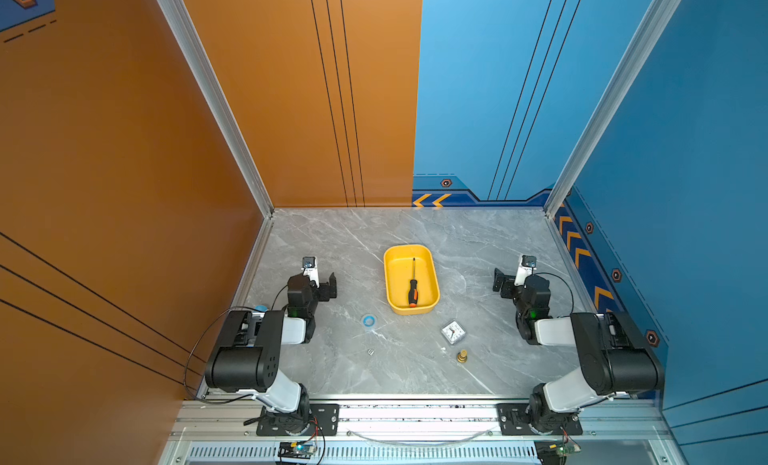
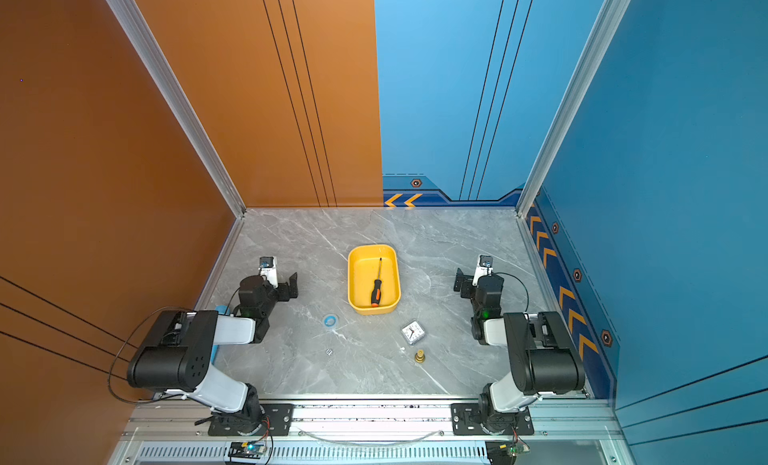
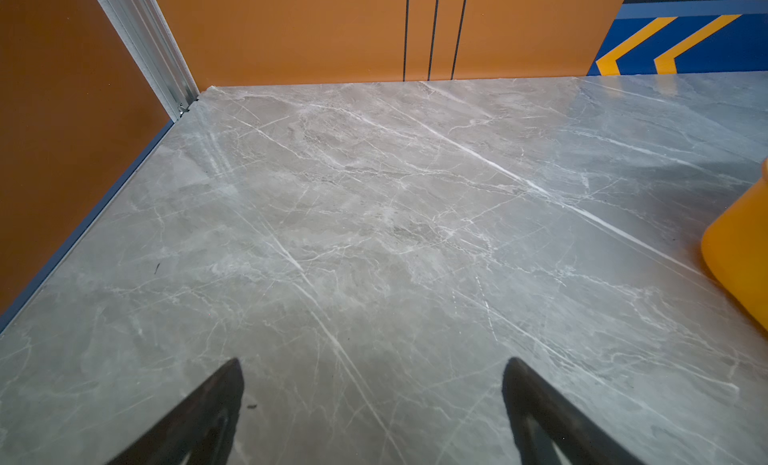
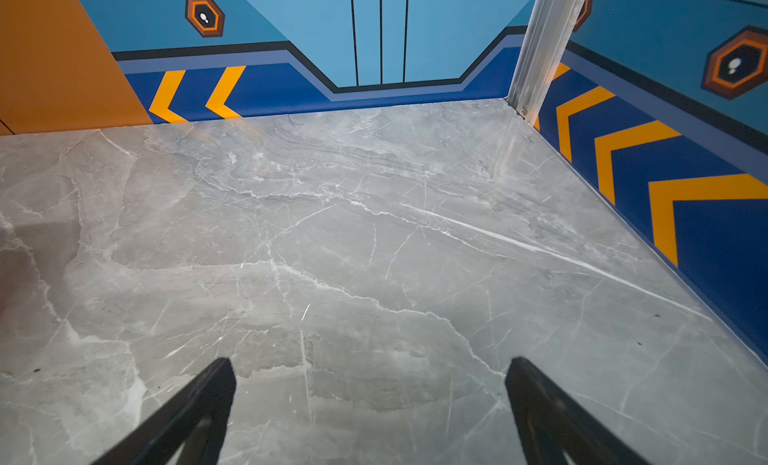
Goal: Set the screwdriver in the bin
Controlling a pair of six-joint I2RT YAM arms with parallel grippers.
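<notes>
A slim screwdriver with a black-and-orange handle and a thin dark shaft point(image 1: 412, 286) is seen lying flat inside a shallow yellow plastic rectangular bin point(image 1: 400, 282), which stands near the middle of the grey marble-patterned tabletop point(image 1: 332, 242). The shaft is pointed toward the far edge of the tabletop, and the orange butt end is turned toward the near edge, close to the bin's near wall. The screwdriver is touched by neither arm. The left end effector point(image 3: 375, 364) is positioned over bare tabletop to the left of the bin, its two black fingers point(image 3: 208, 409) spread wide with nothing between them; a corner of the bin is caught at the edge of the left wrist view. The right end effector point(image 4: 370, 363) is also spread wide and empty, well apart from the bin on its right side. In front of the bin, a small blue tape ring point(image 1: 368, 320), a tiny pale cube point(image 1: 370, 351), a small square white clock point(image 1: 453, 332) and a small brass fitting point(image 1: 462, 356) are scattered on the tabletop, each apart from the bin.
</notes>
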